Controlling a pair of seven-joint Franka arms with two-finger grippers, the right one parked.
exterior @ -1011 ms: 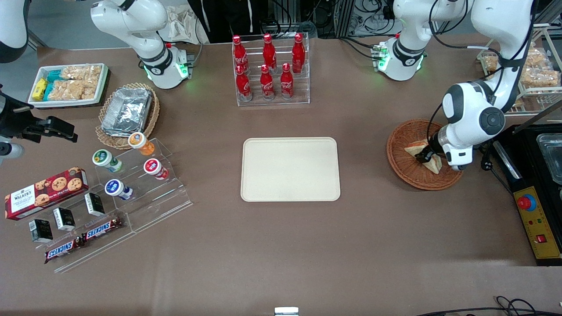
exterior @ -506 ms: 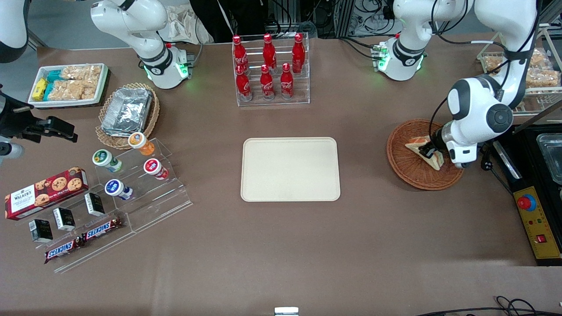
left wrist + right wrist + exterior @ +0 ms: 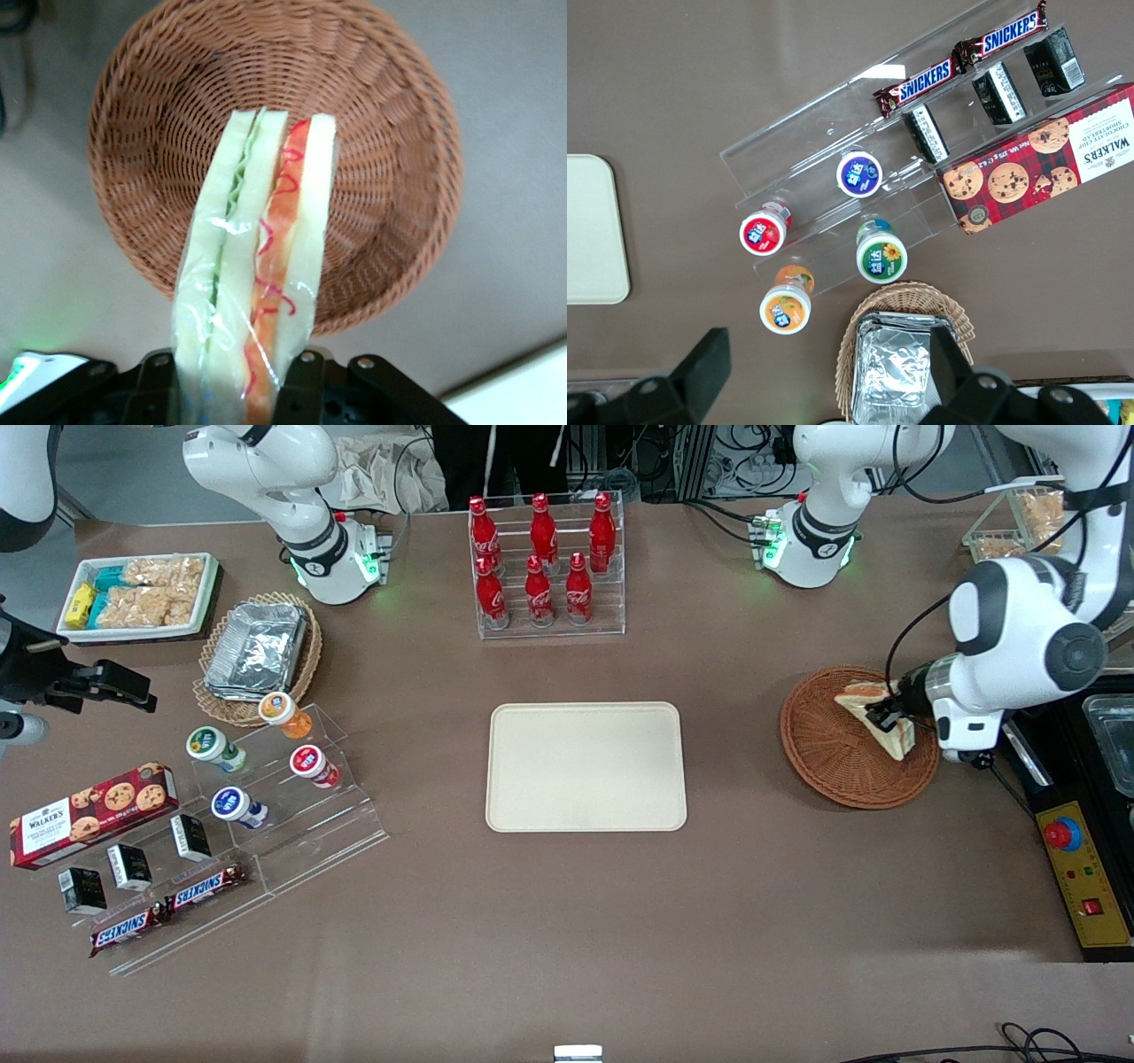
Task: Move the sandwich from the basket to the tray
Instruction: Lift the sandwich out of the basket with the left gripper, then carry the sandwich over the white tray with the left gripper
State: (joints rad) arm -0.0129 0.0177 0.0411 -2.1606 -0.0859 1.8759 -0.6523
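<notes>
Showing the transfer at its carrying stage, with pick-up apparently done and delivery still to come. Nearest the front camera among the task's things, the cream-beige tray (image 3: pixel 586 767) lies flat on the brown table (image 3: pixel 567 921) with nothing on it. Well apart from the tray, toward the working arm's end of the table, sits the round reddish-brown wicker basket (image 3: pixel 828 748), its woven floor (image 3: pixel 372 133) bare in the left wrist view. Above the basket, the left gripper (image 3: pixel 889 716) is clamped on the plastic-wrapped sandwich (image 3: pixel 877 713), its two fingers (image 3: pixel 306 376) pressing the wedge's bread faces at one end while the red-orange and green filling (image 3: pixel 275 266) runs down the cut edge between them. Judging from the wrist view, the sandwich (image 3: pixel 257 266) hangs clear of the weave and over the basket, not resting in it. Remaining, by this reading: carry the wedge across to the tray, lower it, and release. Farthest from the camera stands a clear rack of red cola bottles (image 3: pixel 542 567), level with the tray's middle.
</notes>
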